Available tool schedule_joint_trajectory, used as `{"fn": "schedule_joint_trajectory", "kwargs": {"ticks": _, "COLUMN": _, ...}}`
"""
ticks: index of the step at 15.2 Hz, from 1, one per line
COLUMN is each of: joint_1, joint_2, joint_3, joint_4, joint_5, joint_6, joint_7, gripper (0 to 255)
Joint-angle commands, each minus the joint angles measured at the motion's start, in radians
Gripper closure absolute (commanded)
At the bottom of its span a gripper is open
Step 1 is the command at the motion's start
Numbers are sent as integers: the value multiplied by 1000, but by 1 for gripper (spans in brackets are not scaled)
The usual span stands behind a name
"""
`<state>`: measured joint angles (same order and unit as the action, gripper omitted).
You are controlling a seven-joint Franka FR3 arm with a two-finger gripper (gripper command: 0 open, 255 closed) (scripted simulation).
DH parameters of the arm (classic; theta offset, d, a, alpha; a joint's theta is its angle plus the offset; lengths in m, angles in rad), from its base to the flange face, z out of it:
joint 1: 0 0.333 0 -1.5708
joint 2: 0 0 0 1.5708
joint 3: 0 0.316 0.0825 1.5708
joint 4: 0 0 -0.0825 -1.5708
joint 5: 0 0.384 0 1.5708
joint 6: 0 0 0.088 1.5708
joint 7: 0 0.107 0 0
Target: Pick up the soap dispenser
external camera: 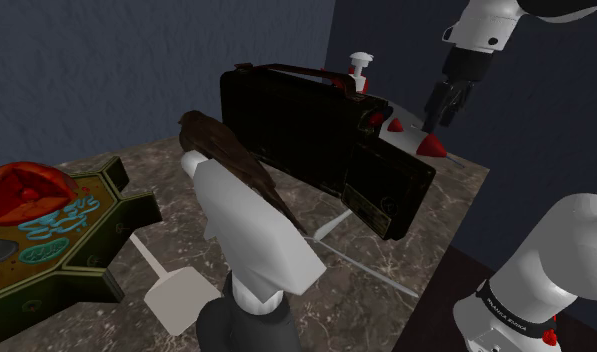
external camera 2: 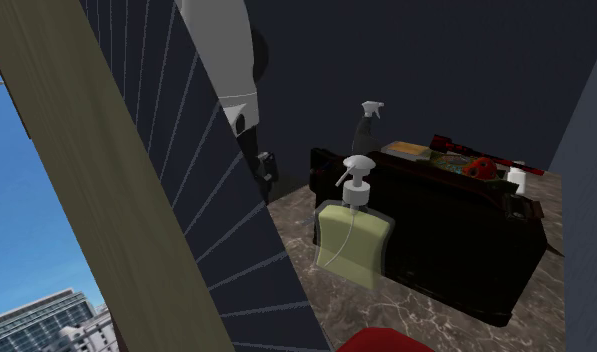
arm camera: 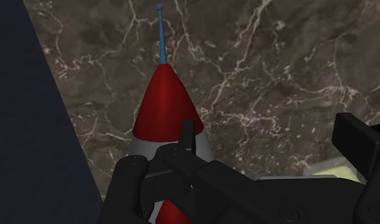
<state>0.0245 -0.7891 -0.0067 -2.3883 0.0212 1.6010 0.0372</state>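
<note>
Over at the desk's far end, the soap dispenser stands upright just beside the black case, while the gripper hangs released and empty above a red cone nearby. I'd shift off the cone, square the jaws across the bottle's flat body below the pump, then drop and squeeze. No readable label on the bottle, far as I can tell.

I see: dispenser pale yellow-green, pump white; counter dark brown marble, white veins; cone red, grey band, blue tip; case black.
</note>
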Motion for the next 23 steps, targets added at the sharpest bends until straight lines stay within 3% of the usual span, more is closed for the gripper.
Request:
{"fn": "schedule_joint_trajectory", "kwargs": {"ticks": 1, "joint_1": 0, "joint_2": 0, "joint_3": 0, "joint_4": 0, "joint_5": 0, "joint_6": 0, "joint_7": 0, "gripper": 0}}
{"fn": "schedule_joint_trajectory", "kwargs": {"ticks": 10, "joint_1": 1, "joint_2": 235, "joint_3": 101, "joint_4": 304, "joint_5": 83, "joint_6": 1, "joint_7": 206, "gripper": 0}}
{"fn": "schedule_joint_trajectory", "kwargs": {"ticks": 19, "joint_1": -10, "joint_2": 502, "joint_3": 183, "joint_4": 700, "joint_5": 93, "joint_6": -51, "joint_7": 415, "gripper": 0}}
{"fn": "schedule_joint_trajectory", "kwargs": {"ticks": 23, "joint_1": -9, "joint_2": 494, "joint_3": 185, "joint_4": 656, "joint_5": 95, "joint_6": -12, "joint_7": 417, "gripper": 0}}
